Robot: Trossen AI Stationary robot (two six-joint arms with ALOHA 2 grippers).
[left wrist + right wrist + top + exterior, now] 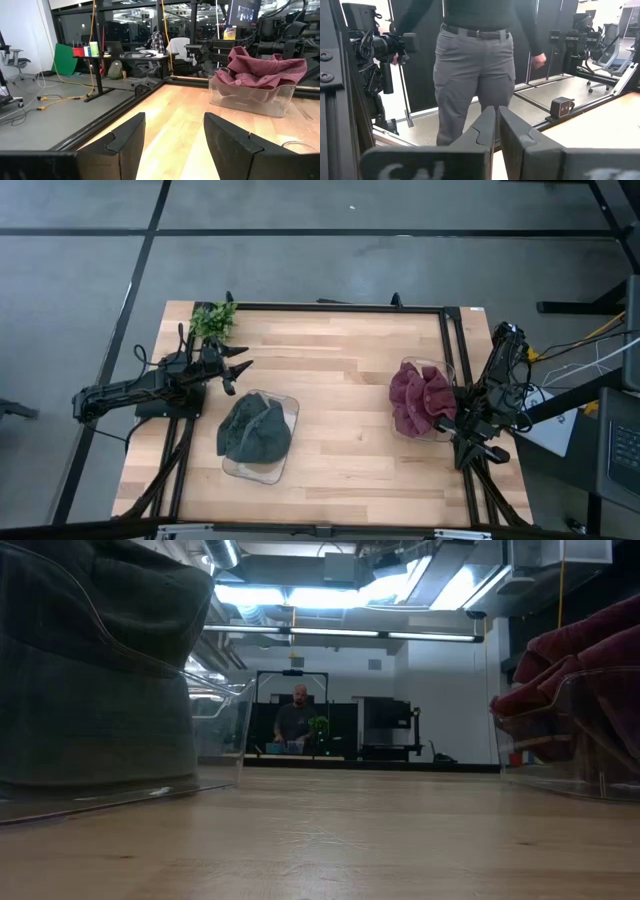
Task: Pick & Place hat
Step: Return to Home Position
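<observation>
table (340, 470): open wood across the middle, from edge to edge.
left gripper (238, 375): fingers spread, near the left edge, just beside the left transparent bin (285, 406).
right gripper (487, 452): fingers pressed together, at the right edge.
left transparent bin: black cap (255, 432) inside.
right transparent bin (445, 367): maroon hats (420, 398) heaped inside.

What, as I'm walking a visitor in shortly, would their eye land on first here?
Two clear bins on the wooden table: the left bin heaped with dark caps, the right bin with maroon caps. At the table's sides, the left hand is open, the right hand shut. A person stands close beyond the right arm.
</observation>
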